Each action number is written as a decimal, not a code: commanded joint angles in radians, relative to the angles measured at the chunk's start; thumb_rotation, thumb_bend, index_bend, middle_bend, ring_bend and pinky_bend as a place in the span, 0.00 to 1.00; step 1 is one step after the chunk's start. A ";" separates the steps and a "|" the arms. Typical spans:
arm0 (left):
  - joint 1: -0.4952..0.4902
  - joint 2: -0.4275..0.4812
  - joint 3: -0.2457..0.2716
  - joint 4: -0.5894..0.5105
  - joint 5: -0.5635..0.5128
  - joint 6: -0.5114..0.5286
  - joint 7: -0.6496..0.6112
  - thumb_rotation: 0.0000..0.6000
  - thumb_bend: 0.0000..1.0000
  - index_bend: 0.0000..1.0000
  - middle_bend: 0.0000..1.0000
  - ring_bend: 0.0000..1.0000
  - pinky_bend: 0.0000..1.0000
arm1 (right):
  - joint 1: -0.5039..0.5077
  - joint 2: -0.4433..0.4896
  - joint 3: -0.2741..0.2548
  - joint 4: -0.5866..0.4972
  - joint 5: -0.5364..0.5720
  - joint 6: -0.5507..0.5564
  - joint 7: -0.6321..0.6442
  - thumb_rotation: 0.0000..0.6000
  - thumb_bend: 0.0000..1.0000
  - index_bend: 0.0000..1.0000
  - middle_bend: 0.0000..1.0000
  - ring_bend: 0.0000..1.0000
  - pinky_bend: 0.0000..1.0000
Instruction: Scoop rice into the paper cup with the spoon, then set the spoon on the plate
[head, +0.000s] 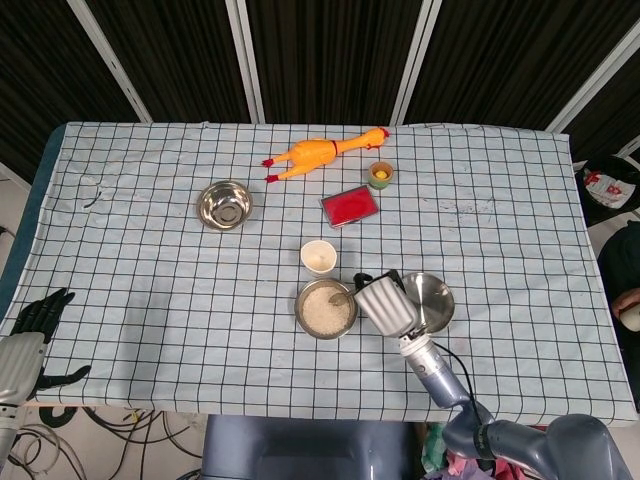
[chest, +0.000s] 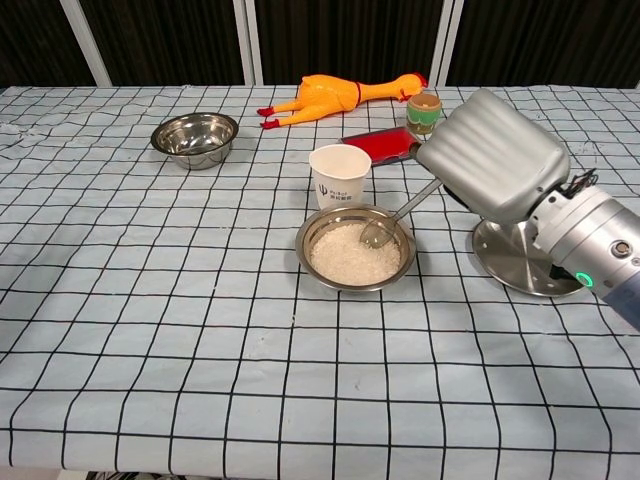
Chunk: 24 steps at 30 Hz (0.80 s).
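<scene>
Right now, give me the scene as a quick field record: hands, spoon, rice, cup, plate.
right robot hand: holds the spoon handle, above the plate's near-left edge
left robot hand: at the table's near-left corner, holds nothing, fingers apart
spoon: tilted, its bowl just over the rice
rice bowl: steel, holds rice
paper cup: upright, just behind the rice bowl
plate: steel, right of the rice bowl, partly hidden

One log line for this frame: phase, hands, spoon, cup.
phase: scooping | right hand: holds spoon, bowl end just over rice | left hand: idle, table edge | cup: upright behind rice
</scene>
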 joint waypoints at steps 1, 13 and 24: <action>0.000 0.000 0.000 0.000 -0.001 0.000 0.000 1.00 0.01 0.00 0.00 0.00 0.00 | -0.003 -0.007 -0.005 0.004 -0.005 -0.002 0.003 1.00 0.42 0.64 1.00 1.00 1.00; -0.001 0.002 0.000 -0.001 -0.002 -0.002 -0.004 1.00 0.01 0.00 0.00 0.00 0.00 | -0.029 -0.018 -0.029 -0.021 0.005 -0.041 0.009 1.00 0.42 0.64 1.00 1.00 1.00; -0.002 0.003 0.001 -0.002 -0.004 -0.005 -0.004 1.00 0.01 0.00 0.00 0.00 0.00 | -0.068 -0.021 0.036 -0.155 0.143 -0.096 -0.032 1.00 0.45 0.64 1.00 1.00 1.00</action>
